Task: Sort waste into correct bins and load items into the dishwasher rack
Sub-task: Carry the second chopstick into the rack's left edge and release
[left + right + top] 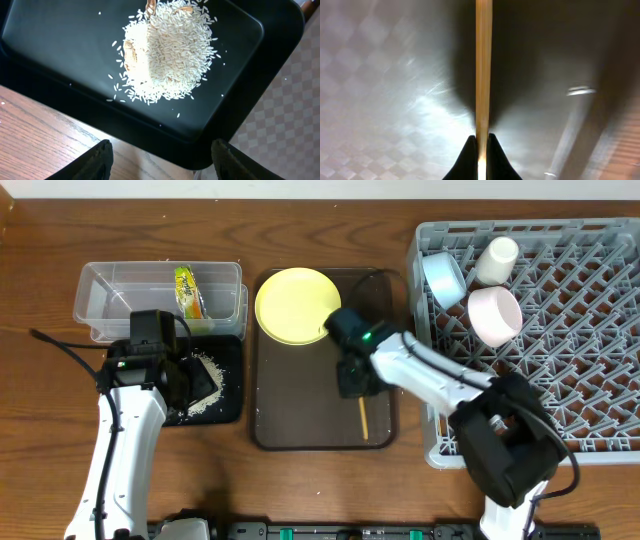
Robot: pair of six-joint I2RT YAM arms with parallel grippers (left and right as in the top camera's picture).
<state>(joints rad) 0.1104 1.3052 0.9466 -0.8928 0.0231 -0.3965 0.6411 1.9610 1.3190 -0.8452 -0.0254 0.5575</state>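
A wooden tabletop seen from above, with two robot arms at work. The right end effector (481, 142) is clenched on a thin wooden chopstick (483, 65), pinching it at the very tips of its fingers. The chopstick is pale, straight and smooth, and lies low over the dark brown serving tray (300, 400), with most of its length reaching away from the grip. A pale-yellow plate (295, 305) sits at the tray's far end, close to the arm. The hold looks narrow and near one end, so the stick could likely swing, twist or slip out as it is lifted. It is also slim enough that it might drop through the openings of the grey rack (580, 380) on the right, where a blue bowl (443, 277), a pink bowl (494, 315) and a white cup (497, 260) already rest. The left end effector (161, 150) hangs released, holding nothing, over the near edge of a black tray (60, 50) with a heap of rice (167, 50). A green-and-yellow wrapper (189, 292) lies in the clear tub (130, 290).
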